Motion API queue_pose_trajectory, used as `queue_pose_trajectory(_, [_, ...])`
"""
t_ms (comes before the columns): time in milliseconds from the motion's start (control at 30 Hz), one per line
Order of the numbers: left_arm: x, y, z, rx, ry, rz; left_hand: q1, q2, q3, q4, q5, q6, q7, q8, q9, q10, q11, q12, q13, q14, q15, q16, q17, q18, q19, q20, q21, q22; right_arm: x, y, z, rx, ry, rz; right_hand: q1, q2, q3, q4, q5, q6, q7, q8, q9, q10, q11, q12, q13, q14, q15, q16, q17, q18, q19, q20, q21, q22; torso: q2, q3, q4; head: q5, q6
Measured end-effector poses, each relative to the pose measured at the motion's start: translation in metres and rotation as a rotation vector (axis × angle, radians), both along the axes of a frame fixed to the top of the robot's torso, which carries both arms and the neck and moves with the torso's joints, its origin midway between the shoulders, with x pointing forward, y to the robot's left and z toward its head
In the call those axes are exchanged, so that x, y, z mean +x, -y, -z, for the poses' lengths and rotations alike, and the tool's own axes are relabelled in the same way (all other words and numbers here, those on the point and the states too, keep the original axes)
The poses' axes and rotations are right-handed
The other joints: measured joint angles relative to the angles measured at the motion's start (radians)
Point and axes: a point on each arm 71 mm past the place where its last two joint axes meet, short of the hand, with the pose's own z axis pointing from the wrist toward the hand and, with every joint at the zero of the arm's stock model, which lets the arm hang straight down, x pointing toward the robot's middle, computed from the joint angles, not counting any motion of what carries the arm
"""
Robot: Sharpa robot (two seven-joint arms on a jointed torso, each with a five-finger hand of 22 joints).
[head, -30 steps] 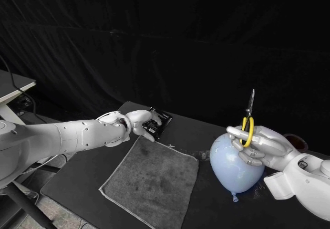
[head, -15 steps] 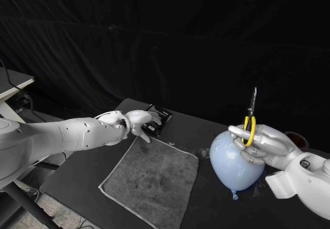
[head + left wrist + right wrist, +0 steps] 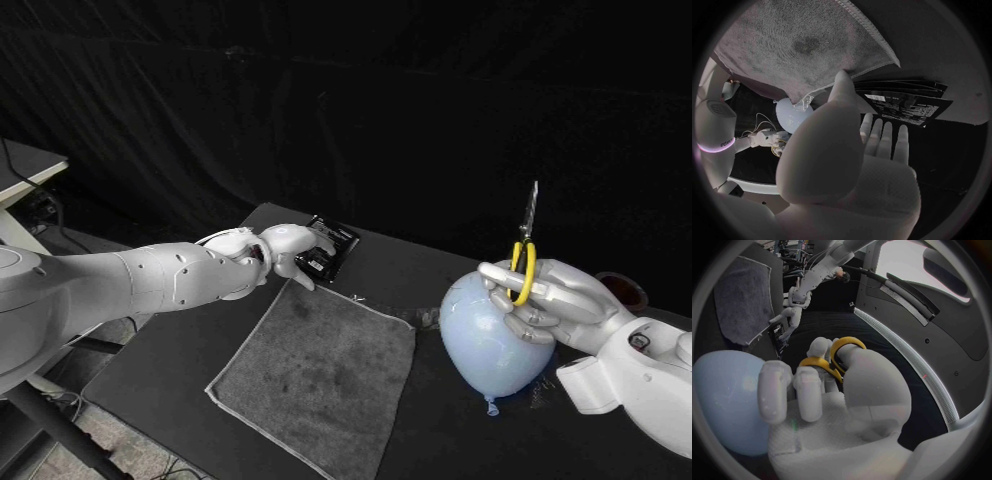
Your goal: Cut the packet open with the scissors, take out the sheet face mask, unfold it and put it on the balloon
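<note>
Head view: you can see the left hand (image 3: 286,255) with fingers spread, holding nothing, right by the black packet (image 3: 332,248) lying on the table (image 3: 418,270) past the grey cloth (image 3: 317,375). The right hand (image 3: 555,305) grips the yellow scissors (image 3: 525,242), blades up, by the blue balloon (image 3: 483,350).
</note>
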Motion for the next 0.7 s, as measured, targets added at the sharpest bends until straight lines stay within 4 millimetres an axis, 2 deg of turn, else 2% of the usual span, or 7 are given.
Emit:
queue_pose_trajectory(100, [0.004,0.0,-0.001,-0.013,0.004,-0.014,0.005,0.005,0.028,-0.002,0.0,-0.006,0.017,0.0,-0.002,0.009,0.014,0.0,0.0,0.032,0.015,0.008,0.007,0.0,0.028,0.007,0.012,0.004,0.0,0.0,0.0,-0.002,0.002,0.001,0.0,0.0,0.001,-0.001,0.0,0.0,0.0,0.0,0.0,0.0,0.0,0.0,0.0,0.0,0.0,0.002,0.0,0.0,0.0,0.0,0.0,0.0,0.0,0.0,0.0,-0.001,-0.002])
queue_pose_trajectory(300, [0.011,0.0,-0.004,-0.042,0.012,-0.039,0.018,0.018,0.072,-0.002,0.0,0.002,0.027,0.0,-0.003,0.022,0.027,0.0,0.0,0.04,0.023,0.008,0.007,-0.001,0.033,0.005,0.013,0.004,0.0,0.0,0.0,-0.005,0.005,0.0,0.0,0.0,0.004,-0.004,0.0,0.0,0.0,0.0,0.0,0.0,0.0,0.0,0.0,0.0,0.0,0.003,0.0,0.0,-0.002,0.002,0.0,0.0,0.0,-0.0007,-0.0006,-0.005,-0.004])
queue_pose_trajectory(400, [0.013,0.0,-0.005,-0.053,0.014,-0.047,0.023,0.023,0.085,-0.002,0.0,0.002,0.027,0.0,-0.003,0.022,0.027,0.0,0.0,0.04,0.023,0.008,0.005,-0.001,0.033,0.005,0.013,0.002,0.0,0.001,0.0,-0.008,0.008,-0.001,0.0,0.0,0.005,-0.006,0.0,0.002,0.002,0.0,0.0,0.0,0.0,0.0,0.0,0.001,0.002,0.003,0.0,0.0,-0.002,0.002,0.0,0.0,0.001,-0.0007,-0.0011,-0.005,-0.005])
queue_pose_trajectory(467, [0.014,0.001,-0.005,-0.056,0.014,-0.052,0.023,0.023,0.085,-0.002,0.0,0.001,0.026,0.0,-0.006,0.019,0.024,0.0,0.0,0.031,0.016,0.006,-0.001,-0.001,0.023,0.0,0.013,-0.001,0.0,0.001,0.001,-0.009,0.009,-0.001,0.0,0.0,0.005,-0.006,0.0,0.002,0.002,0.0,0.0,0.0,0.0,0.0,0.0,0.001,0.002,0.003,0.0,0.0,-0.002,0.002,0.0,-0.001,0.001,-0.0006,-0.0011,-0.005,-0.005])
queue_pose_trajectory(533, [0.015,0.0,-0.005,-0.056,0.014,-0.059,0.023,0.022,0.085,-0.002,0.0,-0.018,0.02,0.0,-0.013,0.0,0.019,0.0,-0.001,0.013,0.016,-0.003,-0.007,-0.001,0.013,-0.001,0.012,-0.003,0.0,0.001,0.001,-0.01,0.01,-0.002,0.0,0.0,0.005,-0.006,0.0,0.002,0.002,0.0,0.0,0.0,0.0,0.0,0.0,0.001,0.002,0.003,0.0,0.0,-0.002,0.002,0.0,-0.001,0.001,-0.0002,-0.0011,-0.005,-0.006])
queue_pose_trajectory(633, [0.015,-0.002,-0.005,-0.054,0.012,-0.069,0.029,0.017,0.073,-0.001,0.0,-0.03,0.018,-0.001,-0.017,-0.014,0.011,0.0,-0.003,-0.007,0.014,-0.008,-0.014,-0.001,0.0,-0.006,0.007,-0.005,0.0,0.001,0.001,-0.011,0.012,-0.003,0.0,0.0,0.005,-0.006,0.0,0.002,0.002,0.0,0.0,0.0,0.0,0.0,0.0,0.0,0.003,0.003,0.001,0.0,-0.002,0.002,0.0,-0.001,0.001,0.0,-0.0011,-0.004,-0.007])
queue_pose_trajectory(700, [0.015,-0.002,-0.005,-0.053,0.01,-0.076,0.033,0.009,0.047,-0.001,0.0,-0.042,0.005,-0.007,-0.023,-0.042,0.003,0.0,-0.004,-0.038,0.007,-0.02,-0.024,-0.001,-0.02,-0.007,-0.002,-0.009,0.0,0.001,0.001,-0.012,0.013,-0.003,0.0,0.0,0.005,-0.006,0.0,0.002,0.002,0.0,0.0,0.0,0.0,0.0,0.0,0.0,0.003,0.003,0.001,0.0,-0.002,0.002,0.0,-0.001,0.001,0.0002,-0.0012,-0.004,-0.008])
